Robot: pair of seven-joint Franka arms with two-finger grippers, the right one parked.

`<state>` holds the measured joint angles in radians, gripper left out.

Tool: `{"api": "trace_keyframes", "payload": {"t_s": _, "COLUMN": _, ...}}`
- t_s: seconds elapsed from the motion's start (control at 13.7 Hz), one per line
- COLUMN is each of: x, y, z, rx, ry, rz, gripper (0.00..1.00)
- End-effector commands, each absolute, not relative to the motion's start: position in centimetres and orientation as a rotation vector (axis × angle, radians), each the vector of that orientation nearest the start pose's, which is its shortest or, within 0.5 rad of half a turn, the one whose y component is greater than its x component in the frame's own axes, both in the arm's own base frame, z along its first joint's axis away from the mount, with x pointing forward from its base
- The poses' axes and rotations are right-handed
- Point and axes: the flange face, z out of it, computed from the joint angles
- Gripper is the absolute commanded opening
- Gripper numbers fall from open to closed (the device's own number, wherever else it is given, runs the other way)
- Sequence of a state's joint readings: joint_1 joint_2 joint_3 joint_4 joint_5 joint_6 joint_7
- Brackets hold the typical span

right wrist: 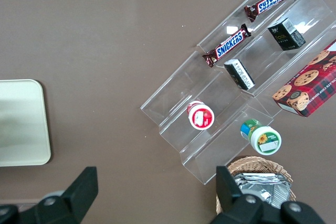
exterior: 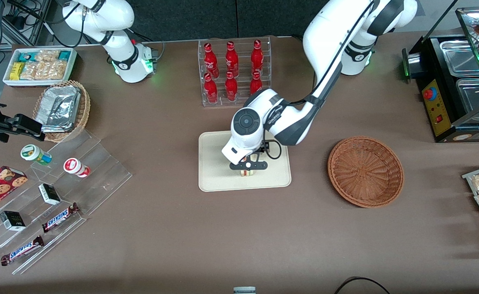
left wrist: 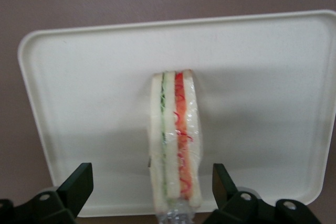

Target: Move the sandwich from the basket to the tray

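The sandwich [exterior: 246,173] stands on its edge on the cream tray [exterior: 215,179], near the tray's middle. In the left wrist view the sandwich [left wrist: 176,145] shows its wrapped cut side with green and red filling, resting on the tray [left wrist: 89,93]. My left gripper [exterior: 247,166] is directly over the sandwich. Its fingers are open [left wrist: 151,176], one on each side of the sandwich with a clear gap to each. The reddish-brown wicker basket [exterior: 365,171] is empty, beside the tray toward the working arm's end of the table.
A clear rack of red bottles [exterior: 233,71] stands farther from the front camera than the tray. Clear stepped shelves with snack bars and cups [exterior: 55,196], a tan foil basket [exterior: 61,109] and a white snack box [exterior: 39,65] lie toward the parked arm's end. A black food warmer [exterior: 456,90] lies toward the working arm's end.
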<state>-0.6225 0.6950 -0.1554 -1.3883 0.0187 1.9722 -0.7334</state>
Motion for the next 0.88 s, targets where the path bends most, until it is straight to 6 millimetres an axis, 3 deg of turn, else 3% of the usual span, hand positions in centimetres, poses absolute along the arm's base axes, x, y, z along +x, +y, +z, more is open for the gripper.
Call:
{"api": "trace_keyframes", "payload": {"t_s": 0.0, "x": 54.2, "y": -45.2, "z": 31.7, "rx": -3.092, "ry": 0.167, "rz": 0.241, "gripper": 1.0}}
{"api": "trace_keyframes", "payload": {"t_s": 0.15, "x": 56.7, "y": -41.1, "z": 32.7, "rx": -3.079, "ry": 0.218, "rz": 0.291, "gripper": 1.0}}
{"api": "trace_keyframes", "payload": {"t_s": 0.29, "x": 57.3, "y": -38.9, "z": 34.2, "rx": -3.058, "ry": 0.183, "rz": 0.319, "gripper": 1.0}}
{"api": "trace_keyframes", "payload": {"t_s": 0.51, "x": 61.2, "y": -31.4, "z": 36.9, "rx": -3.082, "ry": 0.055, "rz": 0.299, "gripper": 1.0}}
{"api": "trace_keyframes", "payload": {"t_s": 0.8, "x": 63.1, "y": -23.6, "z": 40.0, "rx": -3.098, "ry": 0.129, "rz": 0.299, "gripper": 1.0}}
